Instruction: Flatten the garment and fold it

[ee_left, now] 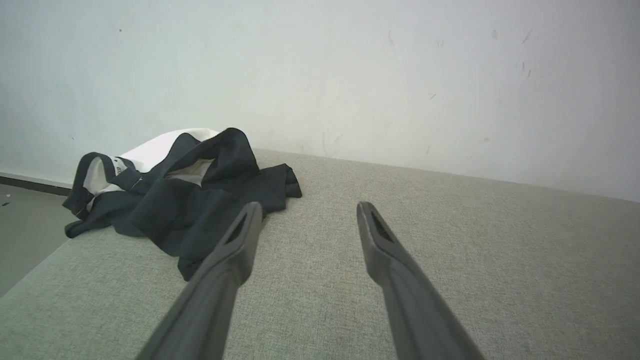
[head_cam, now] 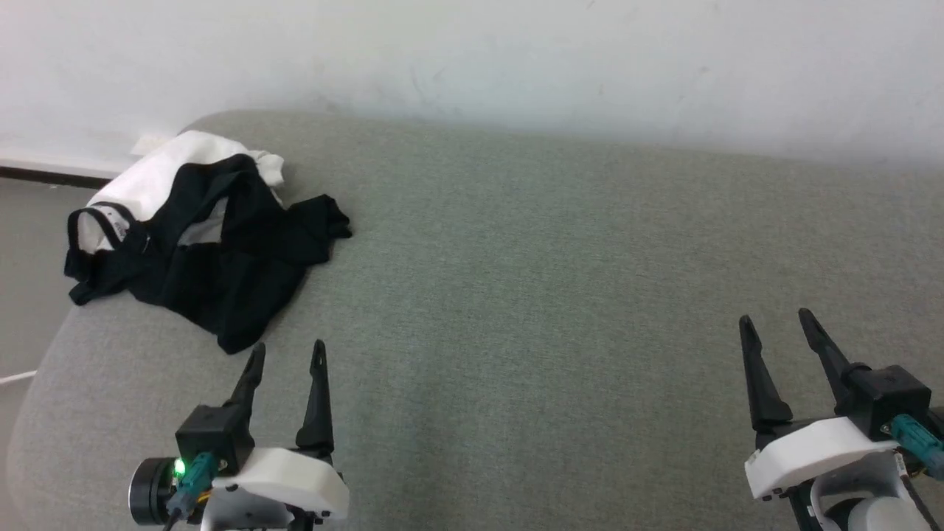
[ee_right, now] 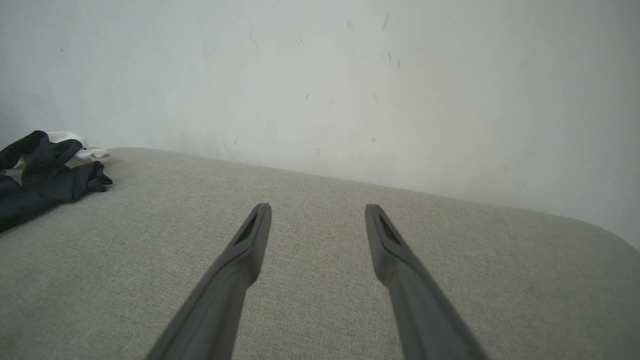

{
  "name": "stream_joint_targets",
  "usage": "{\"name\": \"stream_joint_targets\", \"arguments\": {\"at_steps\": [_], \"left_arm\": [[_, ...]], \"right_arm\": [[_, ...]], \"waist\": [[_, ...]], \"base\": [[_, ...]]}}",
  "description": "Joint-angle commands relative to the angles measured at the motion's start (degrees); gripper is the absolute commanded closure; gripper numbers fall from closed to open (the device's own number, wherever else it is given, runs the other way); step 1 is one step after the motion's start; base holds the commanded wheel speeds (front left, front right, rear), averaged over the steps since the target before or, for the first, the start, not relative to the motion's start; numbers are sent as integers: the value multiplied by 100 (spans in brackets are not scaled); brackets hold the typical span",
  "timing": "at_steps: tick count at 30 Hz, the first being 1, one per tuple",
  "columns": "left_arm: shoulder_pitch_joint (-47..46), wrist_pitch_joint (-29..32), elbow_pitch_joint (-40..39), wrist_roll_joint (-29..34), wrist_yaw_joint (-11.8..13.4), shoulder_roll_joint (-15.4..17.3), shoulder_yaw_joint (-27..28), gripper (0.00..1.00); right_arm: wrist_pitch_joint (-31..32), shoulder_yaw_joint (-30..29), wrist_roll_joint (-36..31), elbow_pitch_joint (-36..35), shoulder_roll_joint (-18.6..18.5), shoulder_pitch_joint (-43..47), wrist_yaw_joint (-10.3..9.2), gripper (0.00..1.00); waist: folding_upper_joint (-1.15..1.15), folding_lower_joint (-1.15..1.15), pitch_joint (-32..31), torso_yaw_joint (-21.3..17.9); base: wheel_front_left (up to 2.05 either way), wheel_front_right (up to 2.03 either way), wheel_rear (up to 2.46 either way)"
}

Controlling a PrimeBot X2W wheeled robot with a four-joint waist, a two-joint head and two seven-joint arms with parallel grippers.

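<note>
The garment lies crumpled in a heap at the far left corner of the grey fabric-covered surface, close to the rounded edge where the floor shows beyond. Mostly black cloth faces up, with a white panel bunched along the back of the heap towards the pale wall. A black-trimmed neck opening lies at its left end, and one black flap points out to the right. Something small and pale sits inside the neck trim, perhaps a label, but it is too small to read. The left gripper hovers just short of the near edge of the heap, its two dark fingers spread apart with nothing between them. In the left wrist view the garment sits just past the tip of the left-hand finger. The right gripper is well apart from the garment, over the bare right side of the surface, its fingers likewise spread and empty. In the right wrist view the garment shows at the far left edge.
</note>
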Motion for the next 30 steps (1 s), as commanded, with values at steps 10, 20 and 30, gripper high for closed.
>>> {"name": "stream_joint_targets", "arguments": {"at_steps": [10, 20, 30], "left_arm": [[129, -169, -39, -215, 113, -10, -96, 0], [215, -289, -36, -355, 152, -12, -131, 0], [263, -408, -33, -475, 177, -13, -157, 0]], "right_arm": [[-164, 79, 16, 97, 13, -61, -6, 0], [-284, 221, 9, 212, 15, -99, -7, 0], [-403, 287, 40, 283, 17, -134, -8, 0]], "waist": [[0, 0, 34, 513], [0, 0, 26, 885], [0, 0, 60, 1162]], "base": [[0, 0, 0], [0, 0, 0], [0, 0, 0]]}}
